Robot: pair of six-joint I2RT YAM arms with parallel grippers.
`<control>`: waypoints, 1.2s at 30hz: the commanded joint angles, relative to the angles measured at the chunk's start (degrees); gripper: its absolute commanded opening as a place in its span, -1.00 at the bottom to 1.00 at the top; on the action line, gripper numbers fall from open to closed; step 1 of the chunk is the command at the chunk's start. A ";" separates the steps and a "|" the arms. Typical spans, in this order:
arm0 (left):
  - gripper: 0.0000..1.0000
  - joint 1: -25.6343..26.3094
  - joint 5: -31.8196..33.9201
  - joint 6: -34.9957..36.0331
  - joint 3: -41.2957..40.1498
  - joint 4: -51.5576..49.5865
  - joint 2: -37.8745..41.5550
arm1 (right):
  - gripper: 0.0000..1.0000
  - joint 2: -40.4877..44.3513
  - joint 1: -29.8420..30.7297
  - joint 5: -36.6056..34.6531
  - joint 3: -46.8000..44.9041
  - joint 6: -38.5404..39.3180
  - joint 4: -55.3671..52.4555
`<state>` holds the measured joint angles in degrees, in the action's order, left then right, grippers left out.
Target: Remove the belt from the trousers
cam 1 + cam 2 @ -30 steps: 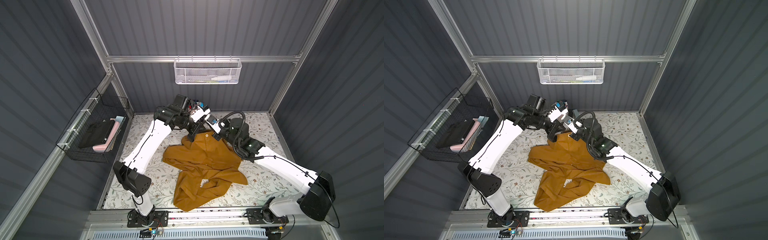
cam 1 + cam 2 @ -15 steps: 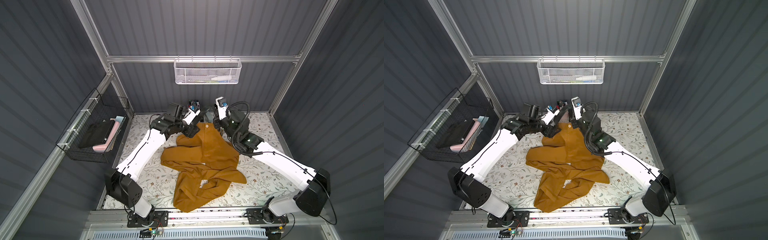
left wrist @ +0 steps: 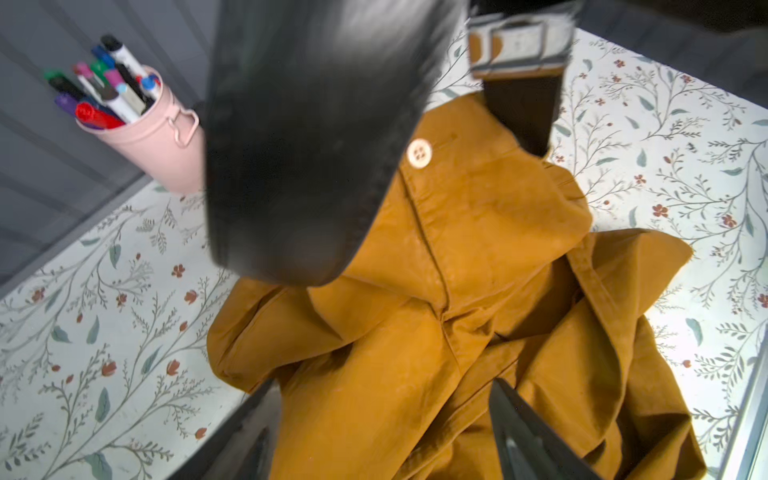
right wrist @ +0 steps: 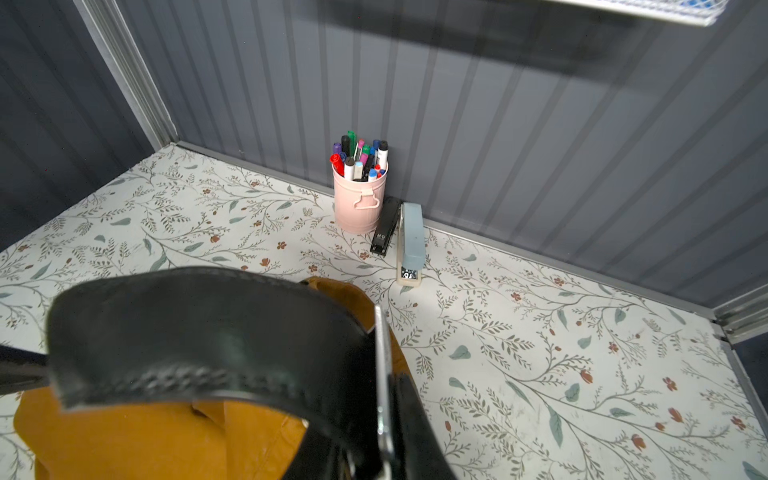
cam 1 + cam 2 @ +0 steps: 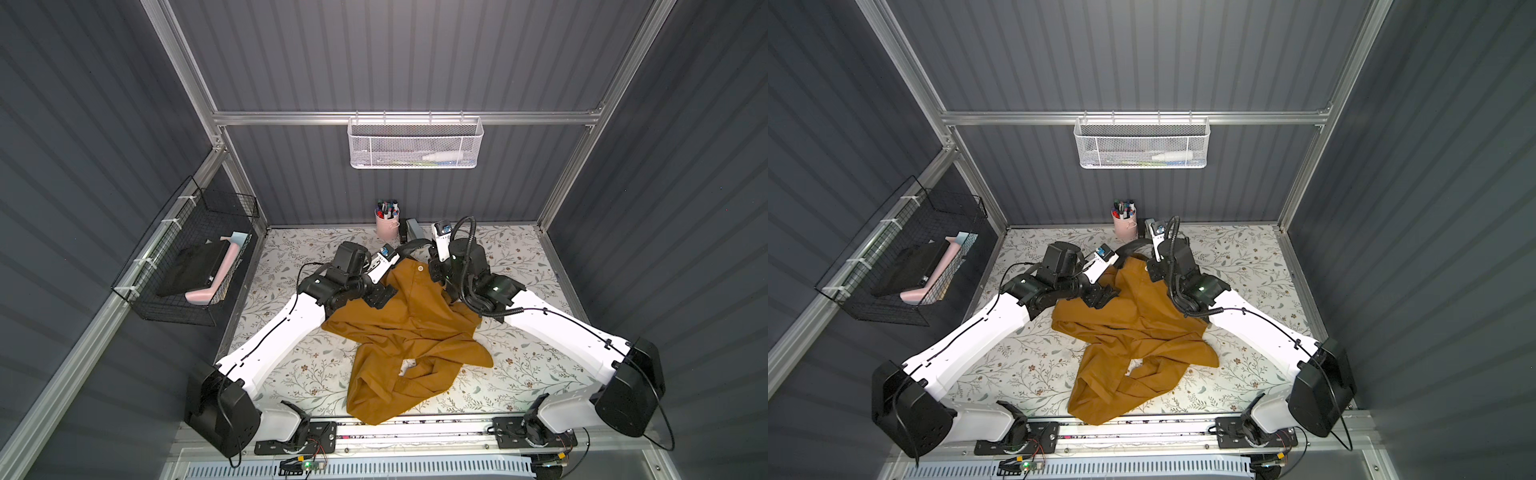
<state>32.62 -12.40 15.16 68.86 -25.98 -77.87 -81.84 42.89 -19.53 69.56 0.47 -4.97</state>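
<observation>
The mustard trousers (image 5: 415, 328) (image 5: 1138, 328) lie crumpled mid-table, waistband and pale button (image 3: 419, 153) toward the back wall. The black belt (image 5: 409, 247) (image 5: 1131, 249) arches off the waistband; its strap end hangs blurred before the left wrist camera (image 3: 307, 145). My right gripper (image 5: 436, 272) (image 4: 386, 436) is shut on the belt at its silver buckle (image 4: 381, 374) (image 3: 519, 45), held above the waistband. My left gripper (image 5: 380, 297) (image 3: 386, 432) stands open well above the trousers' left hip, its fingers (image 3: 257, 428) apart with only cloth below.
A pink cup of markers (image 5: 387, 224) (image 4: 359, 199) and two staplers (image 4: 409, 241) stand at the back wall behind the waistband. A black wire basket (image 5: 195, 257) hangs on the left wall, a white mesh basket (image 5: 415, 143) on the back wall.
My left gripper has opened and drawn back from the waistband toward the left. The right gripper has turned and come down a little with the buckle end.
</observation>
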 commanded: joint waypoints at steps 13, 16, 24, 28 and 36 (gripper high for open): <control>0.55 3.10 1.35 11.24 1.51 25.05 -5.05 | -1.00 1.25 -0.09 3.39 1.64 -2.41 -6.92; 0.55 3.30 -0.67 12.91 4.70 23.32 -7.39 | -1.00 1.12 -0.24 3.36 1.98 -2.10 -7.61; 0.55 3.50 -3.51 15.00 1.86 21.59 -3.69 | -1.00 0.79 -2.67 4.45 1.19 -3.31 -9.11; 0.55 3.48 -3.27 15.79 0.47 20.75 -1.59 | -1.00 0.83 -2.99 5.29 0.09 -1.19 -8.78; 0.56 3.50 -5.47 19.82 10.53 13.07 -9.04 | -1.00 1.15 -2.99 7.45 0.05 0.21 -8.23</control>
<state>35.66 -16.01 32.51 75.07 -8.93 -84.01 -81.78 39.75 -14.44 70.37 -0.08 -11.94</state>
